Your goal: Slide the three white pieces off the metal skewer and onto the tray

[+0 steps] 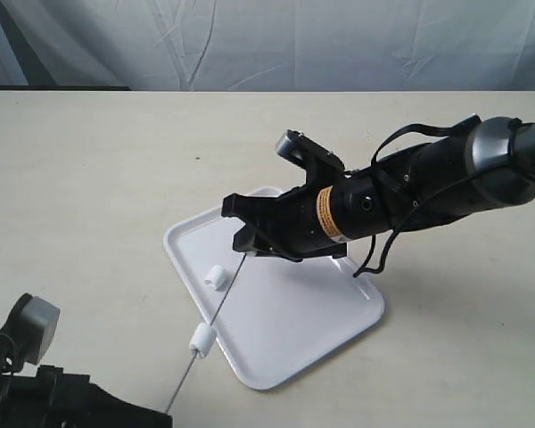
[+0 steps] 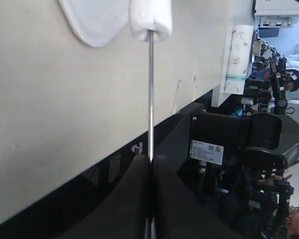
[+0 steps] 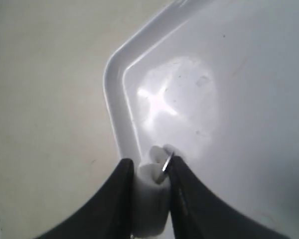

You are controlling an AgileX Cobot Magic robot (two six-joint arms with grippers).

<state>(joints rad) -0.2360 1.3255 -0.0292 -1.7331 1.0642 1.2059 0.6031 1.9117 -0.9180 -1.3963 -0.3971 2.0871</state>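
Right gripper (image 3: 152, 168) clamps one white piece (image 3: 149, 199) at metal skewer (image 3: 167, 163) tip.

Nothing here is legible to me. The yellow label (image 1: 325, 214) on the right arm (image 1: 419, 183) carries print too small to read, and the white sticker (image 2: 207, 151) on the black unit (image 2: 226, 130) shows only blurred square codes.

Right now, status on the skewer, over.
Left gripper shut on metal skewer. Right gripper shut on end piece at tip. Lower piece on skewer, loose piece on tray. Nothing blocking.

left tool (image 2: 150, 160), right tool (image 3: 152, 168) closed
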